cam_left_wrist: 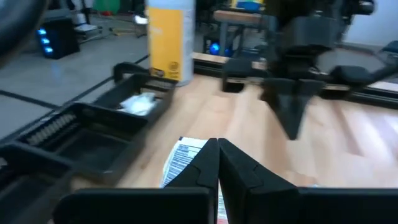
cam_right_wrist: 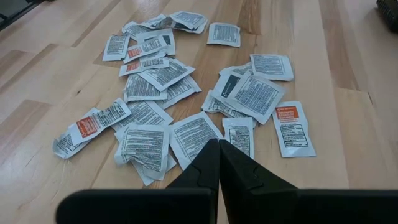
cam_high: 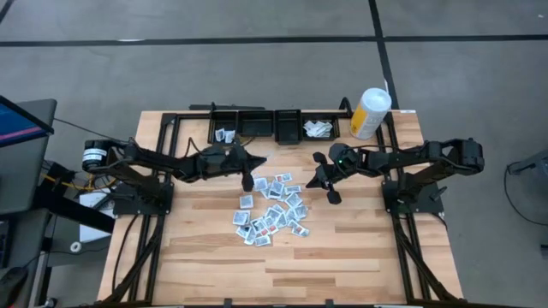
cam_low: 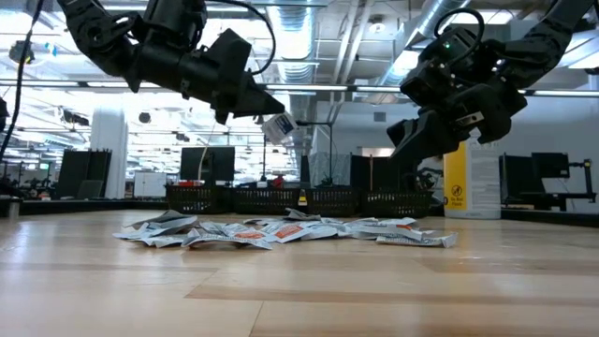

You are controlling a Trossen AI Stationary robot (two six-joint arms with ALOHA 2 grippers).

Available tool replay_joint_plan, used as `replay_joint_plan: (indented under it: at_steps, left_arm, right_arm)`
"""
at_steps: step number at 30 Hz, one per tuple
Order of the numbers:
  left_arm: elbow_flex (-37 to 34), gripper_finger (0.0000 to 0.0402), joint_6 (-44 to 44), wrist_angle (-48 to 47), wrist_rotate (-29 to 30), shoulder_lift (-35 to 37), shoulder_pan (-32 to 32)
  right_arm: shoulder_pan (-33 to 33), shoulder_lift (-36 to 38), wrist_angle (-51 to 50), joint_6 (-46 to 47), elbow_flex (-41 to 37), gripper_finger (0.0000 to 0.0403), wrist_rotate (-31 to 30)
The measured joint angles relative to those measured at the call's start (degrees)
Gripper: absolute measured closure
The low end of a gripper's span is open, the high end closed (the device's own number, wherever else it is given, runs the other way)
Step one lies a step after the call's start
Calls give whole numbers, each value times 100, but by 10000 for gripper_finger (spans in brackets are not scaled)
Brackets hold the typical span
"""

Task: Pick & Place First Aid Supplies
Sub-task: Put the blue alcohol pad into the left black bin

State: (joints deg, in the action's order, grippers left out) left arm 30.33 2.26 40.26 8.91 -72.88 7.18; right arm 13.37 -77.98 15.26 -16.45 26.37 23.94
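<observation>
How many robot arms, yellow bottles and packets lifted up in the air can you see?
Robot arms: 2, ending in the left gripper and the right gripper, both shut
Yellow-and-white bottle: 1
Lifted packet: 1, pinched by the left gripper
Total: 4

A heap of packets [cam_high: 272, 210] lies mid-table. The trays [cam_high: 257, 125] sit at its twelve o'clock along the far edge, the canister [cam_high: 370, 113] at two o'clock beside them.
</observation>
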Motion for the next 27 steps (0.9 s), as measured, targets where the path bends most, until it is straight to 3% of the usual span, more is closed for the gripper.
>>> replay_joint_plan:
  at_steps: [7,15,20,27]
  left_arm:
    - [-53,397,-74,-852,7,788,744]
    - [-751,396,-48,-937,7,1633,1892]
    - [-1223,395,214,-936,-14,1628,2715]
    - [-1452,396,396,-866,-808,1620,3324]
  right_arm:
    - [-18,1,-21,0,0,403,0]
    - [-16,1,-21,1,0,403,0]
    - [-16,1,-21,0,1,403,0]
    - [-16,1,-3,0,0,403,0]
